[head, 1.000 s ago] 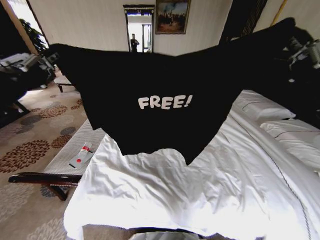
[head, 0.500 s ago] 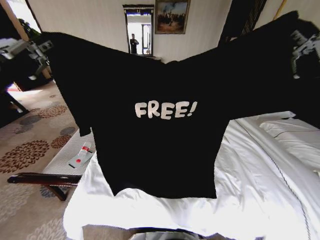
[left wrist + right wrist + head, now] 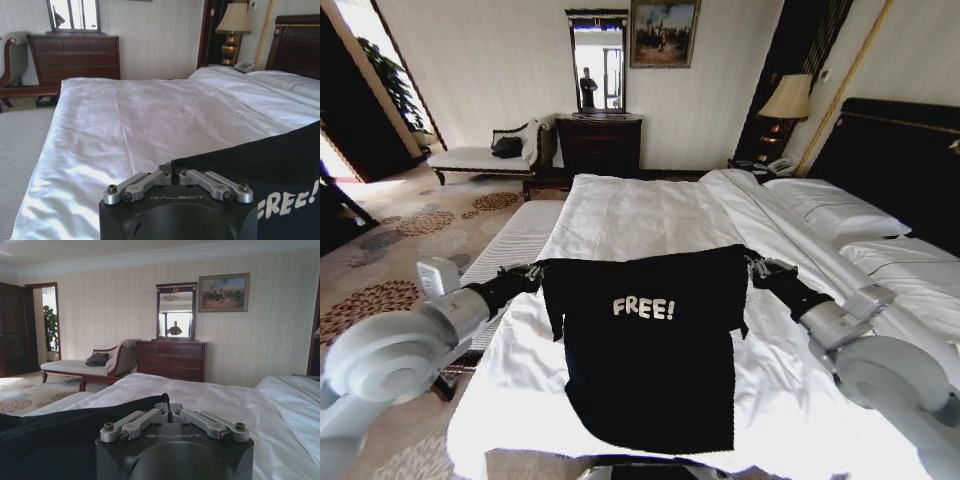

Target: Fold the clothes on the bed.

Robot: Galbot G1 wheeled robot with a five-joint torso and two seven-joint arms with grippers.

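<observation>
Spanning the foot half of the bed (image 3: pixel 650 215), the black T-shirt (image 3: pixel 650 360) is stretched between both arms, its top edge running crosswise to the mattress and its body lying flat toward the bed's near edge. Left gripper (image 3: pixel 533 272): at the shirt's left shoulder corner, over the bed's left margin, fingers pinched together on the cloth (image 3: pixel 172 172). Right gripper (image 3: pixel 756 266): at the right shoulder corner, toward the pillow side, likewise closed on the fabric (image 3: pixel 167 412). Both corners equally near their own arms. Shirt: soft black cloth, white "FREE!" lettering upright and facing up, short sleeves drooping at each side, hem reaching the near edge, not yet folded
</observation>
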